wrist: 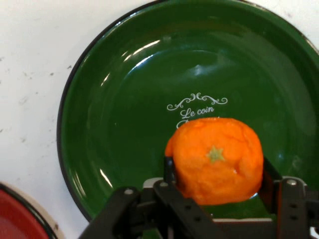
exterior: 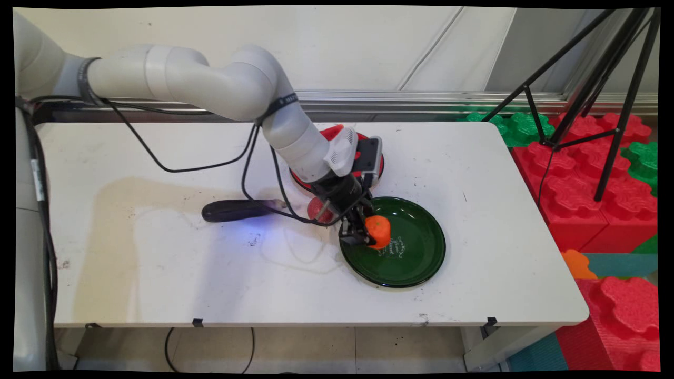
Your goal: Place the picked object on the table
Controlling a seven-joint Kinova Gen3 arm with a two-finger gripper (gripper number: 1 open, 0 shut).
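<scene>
Orange fruit (wrist: pixel 215 160), a mandarin with its small green star facing the hand camera, sits clamped between our gripper's (wrist: pixel 217 185) two black fingers (wrist: pixel 170 172), one pressing on each side of it. In the main view we see the gripper (exterior: pixel 365 233) holding this fruit (exterior: pixel 378 231) over the left part of a dark green plate (exterior: pixel 421 263); whether the fruit touches the plate we cannot tell. From the hand view the green plate (wrist: pixel 99 124) lies below the fruit, with white lettering "Le coin" at its middle, partly hidden by the fruit.

Just beyond the green plate's upper left rim we see a small red round thing (exterior: pixel 316 208), half hidden behind the cables. Left of that lies a dark, long aubergine-like object (exterior: pixel 234 210) on the white table (exterior: pixel 158 273). Farther back a red plate (exterior: pixel 337 134) rests behind the arm's wrist, mostly covered by it. Past the table's right end, red and green foam blocks (exterior: pixel 574 179) are stacked around a black tripod (exterior: pixel 605 105).
</scene>
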